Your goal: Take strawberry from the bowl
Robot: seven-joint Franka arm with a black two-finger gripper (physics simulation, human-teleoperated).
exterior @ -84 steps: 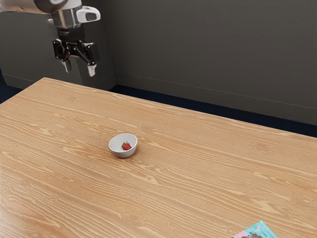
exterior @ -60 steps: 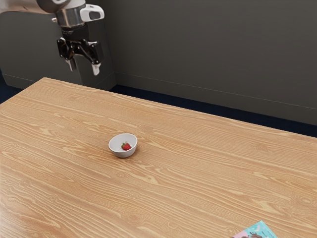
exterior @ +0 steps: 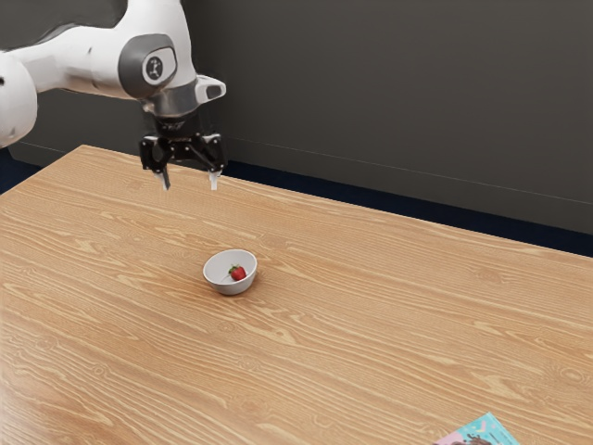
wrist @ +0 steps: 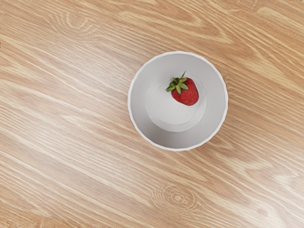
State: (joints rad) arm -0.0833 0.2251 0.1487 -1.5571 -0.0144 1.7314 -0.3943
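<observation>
Counting one strawberry, inside one white bowl; one worktop; one printed pink-and-turquoise item at its near edge. Two fingers, spread apart, above the worktop. Versus earlier frame: fingers lower, nearer the bowl; bowl's position unchanged.

The strawberry sits in the bowl, pincer open above, what seems a booklet well apart.

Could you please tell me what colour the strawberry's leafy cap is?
The strawberry's leafy cap is green, which shows best in the wrist view.
</observation>
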